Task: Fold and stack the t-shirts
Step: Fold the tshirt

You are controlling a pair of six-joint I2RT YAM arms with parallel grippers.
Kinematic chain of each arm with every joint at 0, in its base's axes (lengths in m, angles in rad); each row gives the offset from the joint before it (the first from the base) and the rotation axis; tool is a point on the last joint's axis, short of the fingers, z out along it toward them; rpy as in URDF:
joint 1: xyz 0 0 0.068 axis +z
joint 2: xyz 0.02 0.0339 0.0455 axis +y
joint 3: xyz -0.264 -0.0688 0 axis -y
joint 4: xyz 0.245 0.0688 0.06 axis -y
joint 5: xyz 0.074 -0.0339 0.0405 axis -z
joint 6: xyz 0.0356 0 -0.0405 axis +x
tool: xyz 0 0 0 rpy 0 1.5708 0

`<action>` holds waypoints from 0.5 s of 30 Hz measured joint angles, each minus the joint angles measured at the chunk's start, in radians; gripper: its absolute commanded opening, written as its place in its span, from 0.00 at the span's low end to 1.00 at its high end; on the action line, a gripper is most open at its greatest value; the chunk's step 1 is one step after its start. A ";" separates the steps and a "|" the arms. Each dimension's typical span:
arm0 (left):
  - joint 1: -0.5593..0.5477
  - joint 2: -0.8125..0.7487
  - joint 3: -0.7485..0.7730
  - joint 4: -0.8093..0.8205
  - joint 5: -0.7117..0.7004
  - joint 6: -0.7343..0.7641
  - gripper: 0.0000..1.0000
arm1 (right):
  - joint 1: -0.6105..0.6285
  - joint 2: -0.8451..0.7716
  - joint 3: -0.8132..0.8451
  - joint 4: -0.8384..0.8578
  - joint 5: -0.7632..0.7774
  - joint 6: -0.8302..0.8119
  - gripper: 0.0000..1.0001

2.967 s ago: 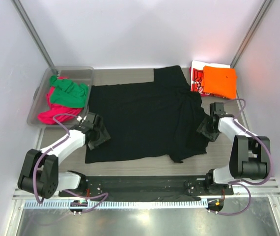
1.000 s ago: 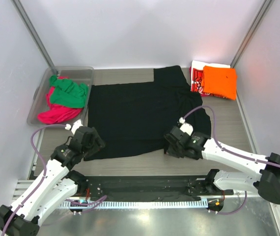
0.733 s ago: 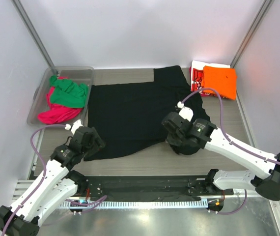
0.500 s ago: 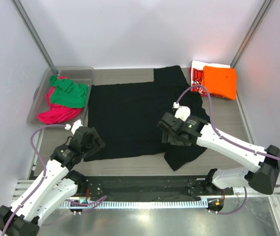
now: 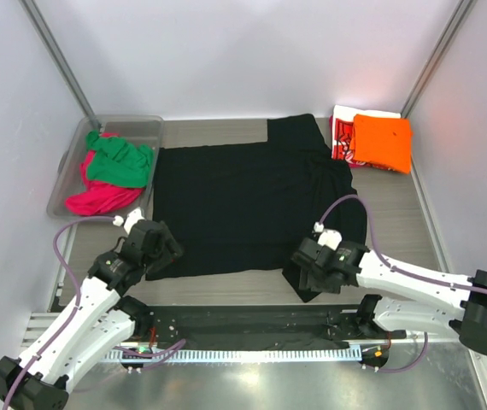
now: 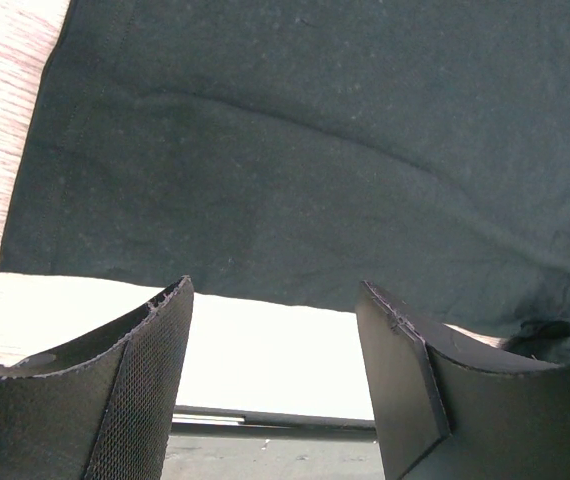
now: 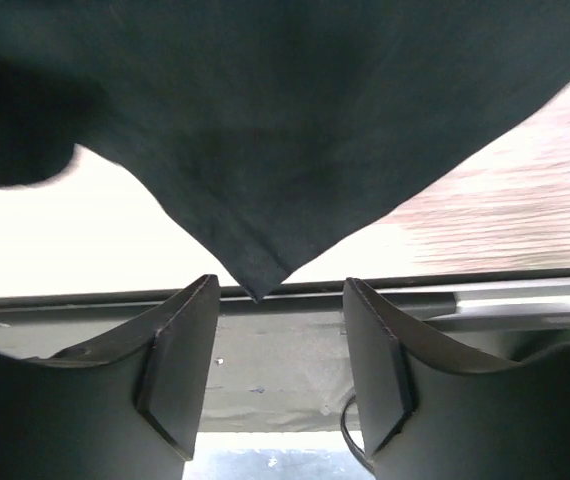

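Note:
The black t-shirt [image 5: 226, 205] lies spread over the middle of the table, its right side bunched in folds. My left gripper [image 5: 160, 254] is open and empty at the shirt's near left corner; in the left wrist view the hem [image 6: 315, 150] lies just beyond the gripper [image 6: 273, 300]. My right gripper [image 5: 310, 275] is open at the near right corner; in the right wrist view a pointed corner of the black shirt [image 7: 265, 120] hangs between the fingertips of the gripper [image 7: 277, 290], not pinched. The orange shirt [image 5: 382, 143] lies folded on the red-and-white one [image 5: 341, 137] at the back right.
A clear plastic bin [image 5: 132, 124] at the back left holds the green shirt [image 5: 120, 162] and the magenta shirt [image 5: 98, 198]. A black rail [image 5: 243, 320] runs along the table's near edge. Enclosure walls and posts stand on the left, right and back.
My right arm swept from the right edge in over the shirt, then drew back to the near right corner and opened. My left arm shifted to the near left corner, then held still.

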 measured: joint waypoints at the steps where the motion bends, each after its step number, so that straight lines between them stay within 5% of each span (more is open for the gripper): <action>1: 0.000 0.000 -0.002 0.001 0.000 -0.002 0.67 | 0.013 0.007 -0.031 0.024 -0.023 0.013 0.60; 9: 0.000 -0.023 -0.024 -0.006 -0.012 -0.031 0.66 | 0.090 0.139 -0.114 0.188 -0.079 0.064 0.60; 12: 0.000 -0.061 -0.024 -0.027 -0.044 -0.058 0.64 | 0.097 0.150 -0.116 0.199 -0.079 0.063 0.41; 15: -0.001 -0.130 -0.025 -0.065 -0.096 -0.103 0.63 | 0.105 0.149 -0.125 0.204 -0.078 0.065 0.12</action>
